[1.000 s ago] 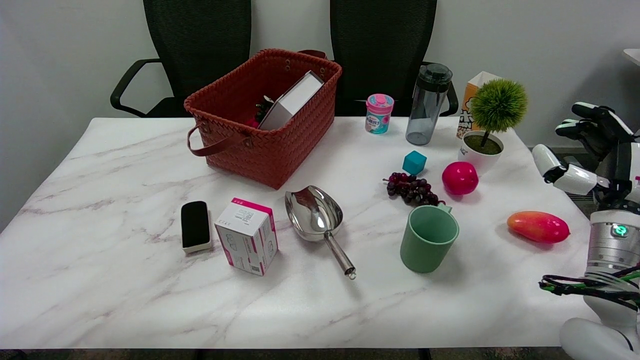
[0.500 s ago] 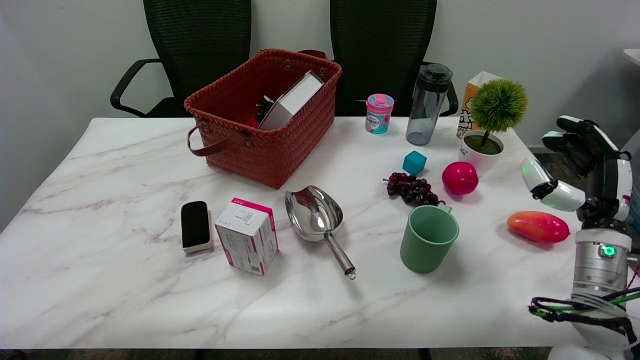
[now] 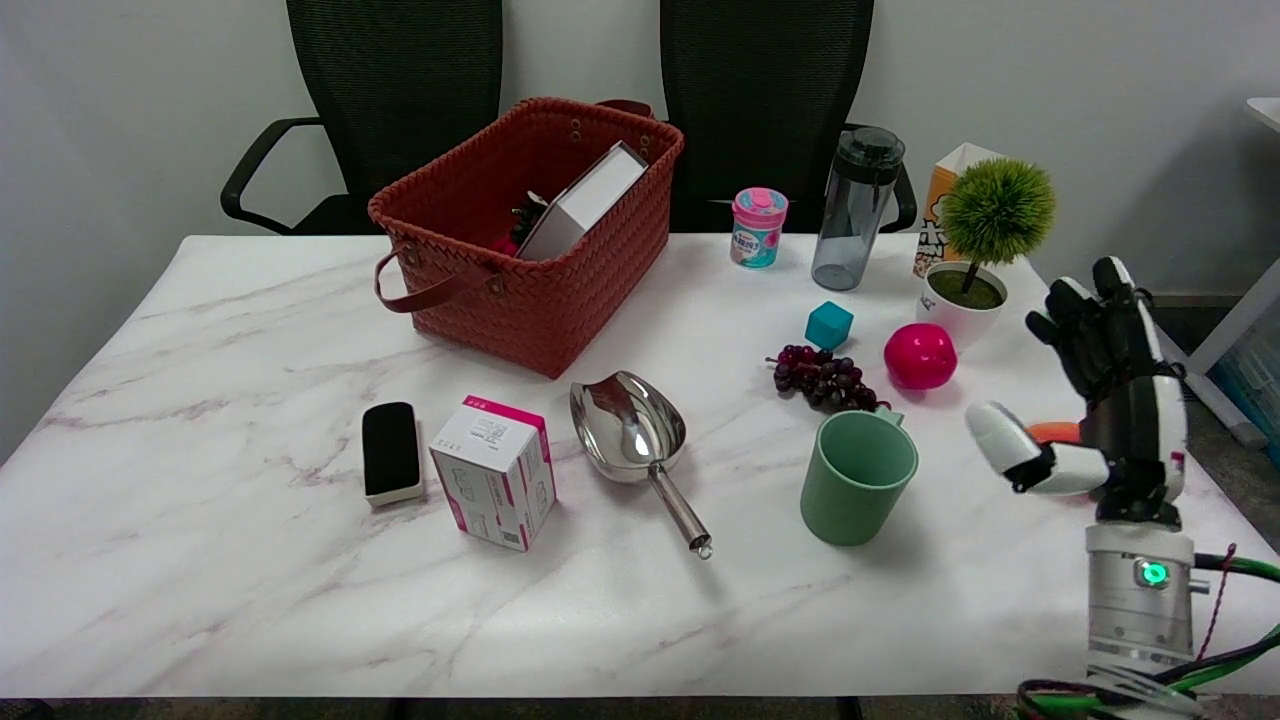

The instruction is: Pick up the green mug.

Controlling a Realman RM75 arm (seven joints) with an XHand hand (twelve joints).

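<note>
Now, the white marble-patterned table (image 3: 200, 560) carries plenty of clutter, and that is where the danger lies. At the far side sits the big red woven basket (image 3: 540, 290), well apart from the action and no threat. On the near right side, the robot's black-and-white right hand (image 3: 1110, 420) hangs over the table's right edge, empty with its fingers spread, thumb jutting toward the pale green round mug (image 3: 858, 478) — which stands upright, mouth up, with clear table between it and the hand. Any sideways sweep across to it risks a knock: come in too low or too fast and the thumb could shove the mug over, or slide it into the shiny steel scoop (image 3: 640, 440) to its left. Just behind the mug lies the bunch of dark purple grapes (image 3: 822, 378), nearly touching its back rim — fingers wrapping round the far side could snag them. Beyond that, the glossy pink ball (image 3: 920, 356) would roll at a nudge, and an orange-red fruit (image 3: 1052, 432) peeps out from under the hand itself, easily clipped.
</note>
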